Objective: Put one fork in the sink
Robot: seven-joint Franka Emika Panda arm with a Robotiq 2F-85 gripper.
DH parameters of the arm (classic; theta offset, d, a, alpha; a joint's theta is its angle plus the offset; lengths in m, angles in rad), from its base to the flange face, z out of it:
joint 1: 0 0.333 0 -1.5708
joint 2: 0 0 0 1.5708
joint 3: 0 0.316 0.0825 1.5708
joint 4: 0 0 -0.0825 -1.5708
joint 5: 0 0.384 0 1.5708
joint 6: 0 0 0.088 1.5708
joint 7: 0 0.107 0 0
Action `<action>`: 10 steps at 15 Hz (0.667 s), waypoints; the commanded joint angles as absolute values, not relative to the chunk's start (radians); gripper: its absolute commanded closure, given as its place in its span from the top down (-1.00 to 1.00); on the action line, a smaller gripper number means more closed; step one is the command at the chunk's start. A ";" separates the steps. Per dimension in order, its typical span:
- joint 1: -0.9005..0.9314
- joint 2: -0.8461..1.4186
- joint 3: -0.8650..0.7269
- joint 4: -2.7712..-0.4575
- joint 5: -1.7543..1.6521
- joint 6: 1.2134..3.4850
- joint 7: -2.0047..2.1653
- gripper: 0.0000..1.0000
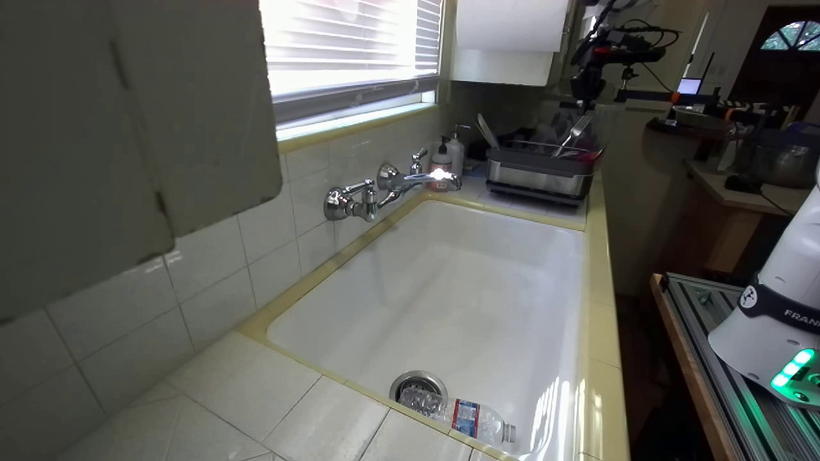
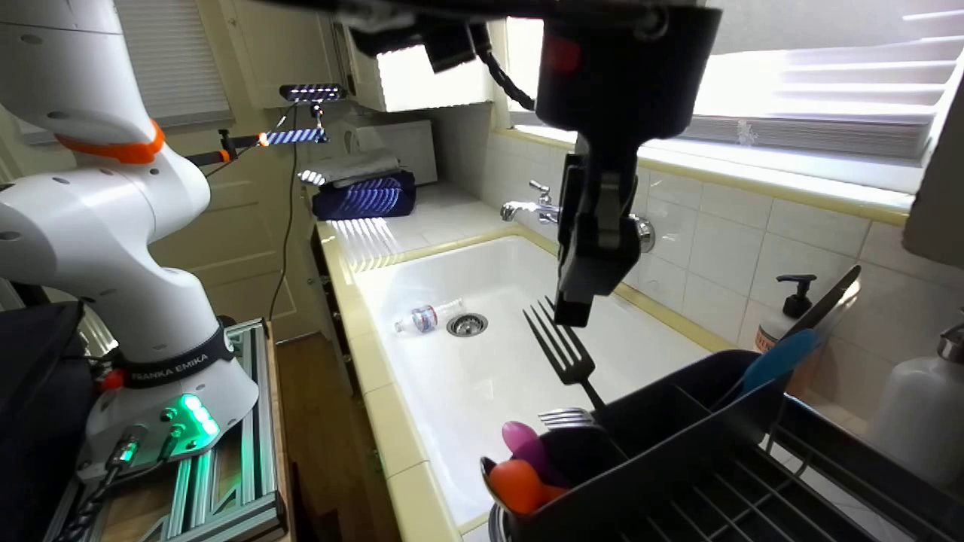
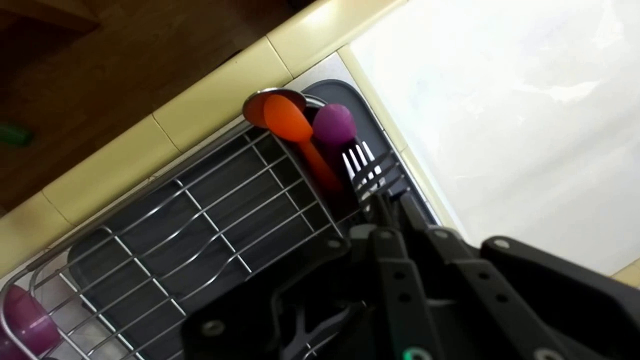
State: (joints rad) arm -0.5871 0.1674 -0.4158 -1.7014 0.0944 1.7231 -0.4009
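The fork, dark grey, stands tines-up in the cutlery caddy and leans towards the sink. It also shows in an exterior view, looking silver, and its dark tines show in the wrist view. My gripper points down at the tines, and also shows in an exterior view. In the wrist view the fingers are close together, right at the tines; whether they pinch the fork is unclear. The white sink lies beside the rack; it also shows in the wrist view.
A shiny fork, a purple spoon and an orange spoon crowd the caddy. A wire dish rack adjoins it. A plastic bottle lies in the sink by the drain. The tap juts over the basin.
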 commanded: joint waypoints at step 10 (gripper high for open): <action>-0.613 0.277 -0.405 -1.686 0.077 1.850 -0.375 -0.07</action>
State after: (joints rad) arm -0.5948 0.2934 -0.4158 -1.6952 0.0678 1.8232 -0.3779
